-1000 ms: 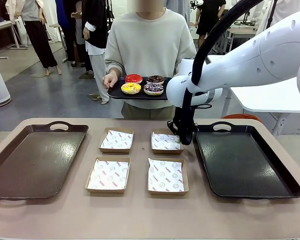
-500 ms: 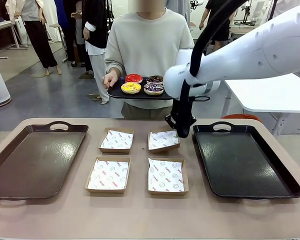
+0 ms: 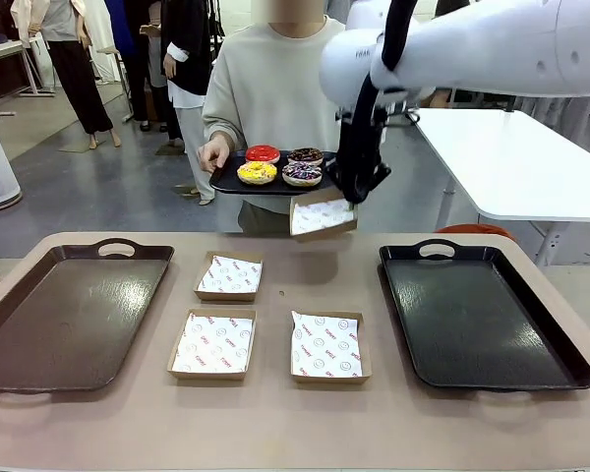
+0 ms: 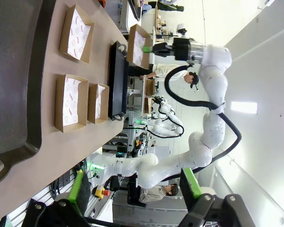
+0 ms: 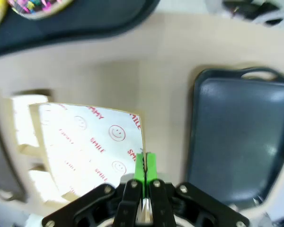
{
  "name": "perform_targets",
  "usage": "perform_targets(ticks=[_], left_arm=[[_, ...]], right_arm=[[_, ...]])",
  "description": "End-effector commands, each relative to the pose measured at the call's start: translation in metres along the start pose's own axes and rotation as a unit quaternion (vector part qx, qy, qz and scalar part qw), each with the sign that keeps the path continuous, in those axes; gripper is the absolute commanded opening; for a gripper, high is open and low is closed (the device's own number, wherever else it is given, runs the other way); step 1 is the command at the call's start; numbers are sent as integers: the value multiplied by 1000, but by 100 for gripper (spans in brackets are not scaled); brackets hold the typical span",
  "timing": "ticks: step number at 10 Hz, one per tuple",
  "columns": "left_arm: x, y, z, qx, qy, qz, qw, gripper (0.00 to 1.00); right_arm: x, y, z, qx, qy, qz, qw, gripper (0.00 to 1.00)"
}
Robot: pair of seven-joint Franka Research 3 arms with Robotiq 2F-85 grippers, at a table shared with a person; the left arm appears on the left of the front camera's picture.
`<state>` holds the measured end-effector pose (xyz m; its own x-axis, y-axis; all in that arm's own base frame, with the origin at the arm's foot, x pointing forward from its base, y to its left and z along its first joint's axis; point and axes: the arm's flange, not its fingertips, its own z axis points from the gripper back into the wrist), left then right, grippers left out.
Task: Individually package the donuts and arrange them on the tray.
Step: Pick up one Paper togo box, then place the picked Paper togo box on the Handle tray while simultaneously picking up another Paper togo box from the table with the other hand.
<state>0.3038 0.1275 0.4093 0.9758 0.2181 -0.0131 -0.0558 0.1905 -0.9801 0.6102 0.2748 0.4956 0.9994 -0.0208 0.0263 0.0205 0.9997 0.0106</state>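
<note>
Front view: the right gripper, jaws closed on the rim of a paper-lined cardboard box, holds it tilted in the air just below the black serving tray in the person's hand. That tray carries the red donut, chocolate donut, yellow donut and drizzled donut. Three more boxes lie on the table between the left tray and right tray. Left wrist view: the left gripper has its green pads spread wide, holding nothing. Right wrist view: the right gripper's pads are pressed together on the box's edge.
</note>
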Motion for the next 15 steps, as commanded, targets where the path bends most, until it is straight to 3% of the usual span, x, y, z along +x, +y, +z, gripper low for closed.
perform_targets(ticks=[1, 3, 4, 15], left_arm=[[0, -2, 1, -4, 0, 4, 1000, 100], [0, -2, 1, -4, 0, 4, 1000, 100], [0, -2, 1, -4, 0, 4, 1000, 100], [0, -2, 1, -4, 0, 4, 1000, 100]], right_arm=[[36, 9, 25, -9, 7, -29, 1000, 0], [50, 8, 37, 5, 12, -30, 999, 0], [18, -4, 32, 1, 1, -16, 1000, 0], [18, -4, 32, 1, 1, -16, 1000, 0]])
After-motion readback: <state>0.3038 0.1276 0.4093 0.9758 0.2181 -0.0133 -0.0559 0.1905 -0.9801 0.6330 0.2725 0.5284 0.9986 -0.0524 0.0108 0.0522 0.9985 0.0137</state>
